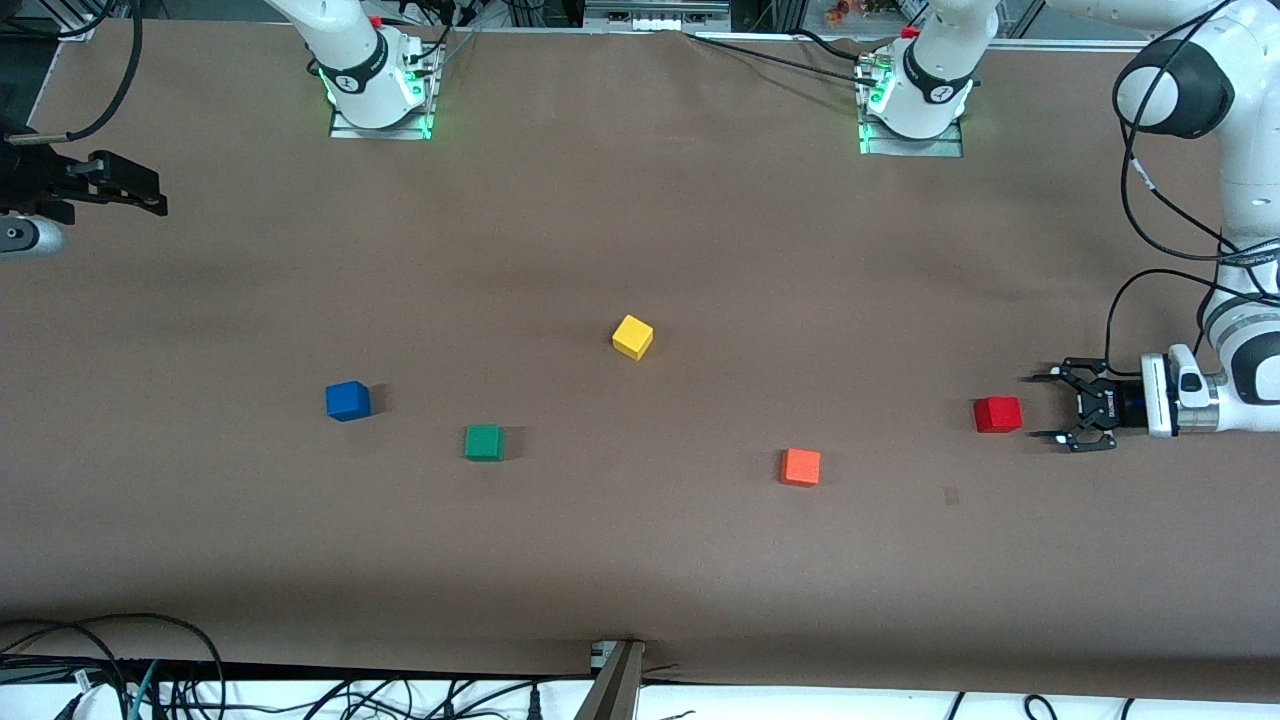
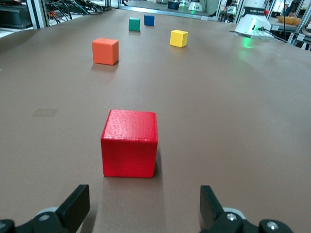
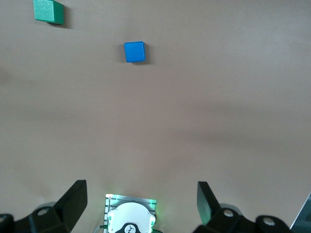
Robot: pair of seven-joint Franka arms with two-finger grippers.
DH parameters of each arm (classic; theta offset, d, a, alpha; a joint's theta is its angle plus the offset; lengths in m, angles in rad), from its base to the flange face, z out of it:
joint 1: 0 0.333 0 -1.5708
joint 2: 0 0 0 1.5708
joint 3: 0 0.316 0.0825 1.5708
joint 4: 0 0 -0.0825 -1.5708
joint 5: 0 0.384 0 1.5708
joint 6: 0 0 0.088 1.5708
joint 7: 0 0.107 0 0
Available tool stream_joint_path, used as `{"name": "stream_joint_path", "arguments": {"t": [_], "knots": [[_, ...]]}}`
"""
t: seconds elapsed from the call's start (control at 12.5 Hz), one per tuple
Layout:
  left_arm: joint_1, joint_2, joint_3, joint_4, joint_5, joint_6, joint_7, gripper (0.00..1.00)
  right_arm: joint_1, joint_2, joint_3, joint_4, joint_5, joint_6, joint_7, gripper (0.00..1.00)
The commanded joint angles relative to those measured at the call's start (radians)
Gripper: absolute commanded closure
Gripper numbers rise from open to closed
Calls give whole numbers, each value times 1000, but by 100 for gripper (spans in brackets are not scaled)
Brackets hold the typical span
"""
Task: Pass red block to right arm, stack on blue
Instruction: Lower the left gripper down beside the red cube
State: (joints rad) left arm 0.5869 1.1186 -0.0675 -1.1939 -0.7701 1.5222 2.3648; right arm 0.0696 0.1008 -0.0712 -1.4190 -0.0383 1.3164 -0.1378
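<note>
While the small pure-red wooden cube (image 1: pixel 998 414) sat on the brown table (image 1: pixel 640 560) at the left arm's end, the left hand (image 1: pixel 1043 407) lay low just beside it, fingers spread wide, holding nothing, block squarely ahead of the gap. Cube has no long axis. Right hand (image 1: pixel 150 192), released and empty, waited up at the right arm's end; small blue cube (image 1: pixel 347 400) well apart from red.

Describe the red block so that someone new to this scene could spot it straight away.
Start at the left arm's end of the table, where the left tool sits low and open. The red block lies right in front of it, untouched. The nearby orange cube is paler and nearer the front camera.
</note>
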Motion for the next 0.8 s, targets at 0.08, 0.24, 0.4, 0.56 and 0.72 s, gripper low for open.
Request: {"name": "stream_joint_path", "arguments": {"t": [0.08,0.24,0.4,0.56,0.72], "knots": [[-7,53,-18,36,-58,-16,82,0,-5,7,1,17,1,-3,-11,0],[-16,55,-20,36,-81,-16,112,0,-5,7,1,17,1,-3,-11,0],[-16,66,-23,36,-101,-17,122,0,-5,7,1,17,1,-3,-11,0],[-16,70,-24,36,-109,-25,123,0,-5,7,1,17,1,-3,-11,0],[-15,84,-24,36,-142,-33,152,0,-5,7,1,17,1,-3,-11,0]]}}
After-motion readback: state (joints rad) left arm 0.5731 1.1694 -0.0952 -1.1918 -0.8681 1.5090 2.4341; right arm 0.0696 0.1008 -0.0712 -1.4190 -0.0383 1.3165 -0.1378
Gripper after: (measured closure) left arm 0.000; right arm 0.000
